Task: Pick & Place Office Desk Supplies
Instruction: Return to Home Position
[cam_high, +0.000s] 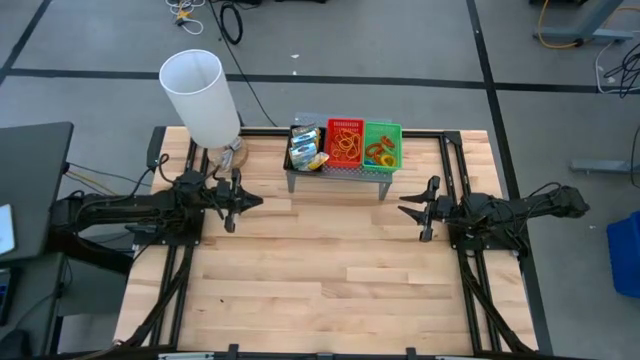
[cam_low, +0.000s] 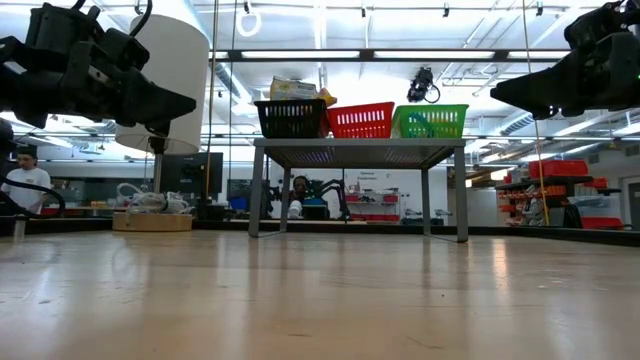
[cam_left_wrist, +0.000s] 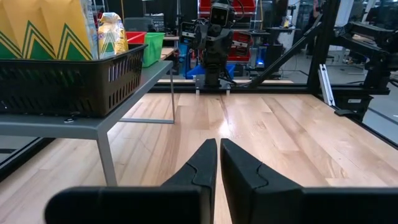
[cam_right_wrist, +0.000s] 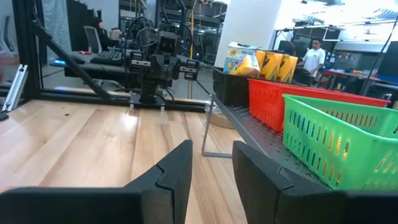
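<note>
Both arms hang above the bare wooden table (cam_high: 330, 285), one at each side, facing each other with nothing in either grip. The left gripper (cam_left_wrist: 219, 163) sits near the white lampshade (cam_high: 198, 92), its two fingers (cam_left_wrist: 200, 167) pressed almost together with only a sliver between them. The right gripper (cam_right_wrist: 212, 163) is on the opposite side, with its fingers (cam_right_wrist: 177, 167) plainly apart. Between the two, at the far edge of the table, is the grey stand (cam_low: 355, 150) with three bins in a row on top, touching side by side. The black bin (cam_low: 290, 120) is nearest the lampshade, the red bin (cam_low: 360, 122) is in the middle and the green bin (cam_low: 430, 122) is at the other end. The black one holds several crayon boxes (cam_left_wrist: 43, 28) and a packet (cam_left_wrist: 111, 34). Orange rubber bands (cam_high: 345, 146) lie in the red bin, and more bands lie in the green one.
</note>
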